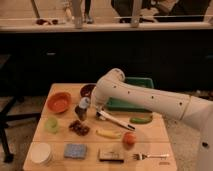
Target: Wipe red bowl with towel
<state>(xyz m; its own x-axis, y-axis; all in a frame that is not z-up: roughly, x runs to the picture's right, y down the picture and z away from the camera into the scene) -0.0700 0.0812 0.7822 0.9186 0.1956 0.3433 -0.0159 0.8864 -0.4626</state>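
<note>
The red bowl (59,102) sits at the table's left rear, wide, shallow and orange-red. My gripper (80,113) hangs just right of it, over the table between the bowl and a dark food pile. It is shut on the towel (84,103), a small light grey-blue cloth bunched at the hand. The white arm reaches in from the right across the middle of the table. Gripper and towel are apart from the bowl, a short gap to its right.
A dark maroon bowl (87,90) stands behind the gripper, and a green tray (145,82) sits partly behind the arm. Nearby lie a green cup (51,124), dark fruit (79,127), tongs (115,120), banana (107,133), tomato (129,138), blue sponge (75,150), white dish (41,153) and fork (150,156).
</note>
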